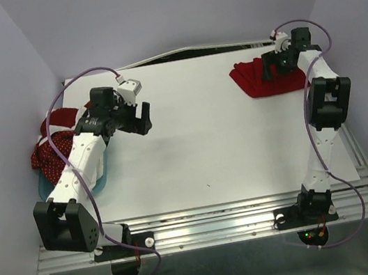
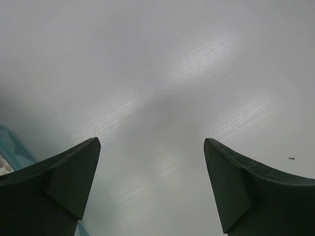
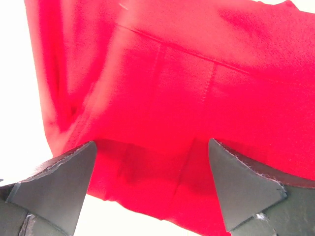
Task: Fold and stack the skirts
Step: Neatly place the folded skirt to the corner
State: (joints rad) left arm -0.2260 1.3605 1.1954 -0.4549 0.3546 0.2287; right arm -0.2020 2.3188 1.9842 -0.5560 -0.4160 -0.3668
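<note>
A plain bright red skirt (image 1: 259,78) lies folded on the white table at the back right. My right gripper (image 1: 275,64) hangs just above it, open and empty; in the right wrist view the red cloth (image 3: 187,88) fills the space between the fingers. A dark red white-dotted skirt (image 1: 51,145) is heaped with other red and white cloth in the teal tub (image 1: 103,179) at the left edge. My left gripper (image 1: 140,120) is open and empty above bare table to the right of the tub; the left wrist view shows only table between its fingers (image 2: 74,182).
The table (image 1: 199,142) has walls on the left, back and right. A metal rail with the arm bases runs along the near edge. A corner of the teal tub (image 2: 10,147) shows at the left in the left wrist view.
</note>
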